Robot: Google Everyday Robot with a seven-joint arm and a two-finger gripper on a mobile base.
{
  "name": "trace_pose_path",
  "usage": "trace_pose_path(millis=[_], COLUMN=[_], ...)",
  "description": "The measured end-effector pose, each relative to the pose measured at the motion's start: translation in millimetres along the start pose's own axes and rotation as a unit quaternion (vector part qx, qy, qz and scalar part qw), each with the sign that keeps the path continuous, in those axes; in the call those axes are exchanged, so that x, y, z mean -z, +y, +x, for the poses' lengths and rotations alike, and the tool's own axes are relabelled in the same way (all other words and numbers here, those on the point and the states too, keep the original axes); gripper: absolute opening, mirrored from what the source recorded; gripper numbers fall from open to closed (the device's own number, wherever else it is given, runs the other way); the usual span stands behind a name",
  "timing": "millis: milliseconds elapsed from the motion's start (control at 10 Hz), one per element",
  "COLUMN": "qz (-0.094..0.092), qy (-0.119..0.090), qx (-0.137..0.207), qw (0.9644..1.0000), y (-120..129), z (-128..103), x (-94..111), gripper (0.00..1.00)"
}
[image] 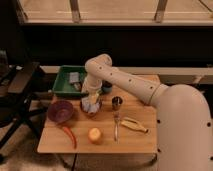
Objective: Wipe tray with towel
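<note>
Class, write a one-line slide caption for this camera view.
Robot arm's open two-finger gripper hangs over the pale grey-blue folded towel, near the green rectangular plastic tray.

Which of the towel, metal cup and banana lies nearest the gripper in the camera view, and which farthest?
The gripper hangs over the towel.
1. Towel, directly beneath it.
2. Metal cup, just to picture-right.
3. Banana, farther right, toward the front.

Dim warm light, bright strip on top, dark band behind, jaws in shade over towel
</note>
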Motion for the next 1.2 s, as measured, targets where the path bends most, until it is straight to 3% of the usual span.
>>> trace_pose_path(millis=[500,1200], qz=[-0.032,-0.040], qy=[0.002,-0.005], qx=[-0.021,-0.031], qw=[0.9993,0.9987], y=[17,29], z=[16,30], x=[-23,-52], gripper=[0.65,0.65])
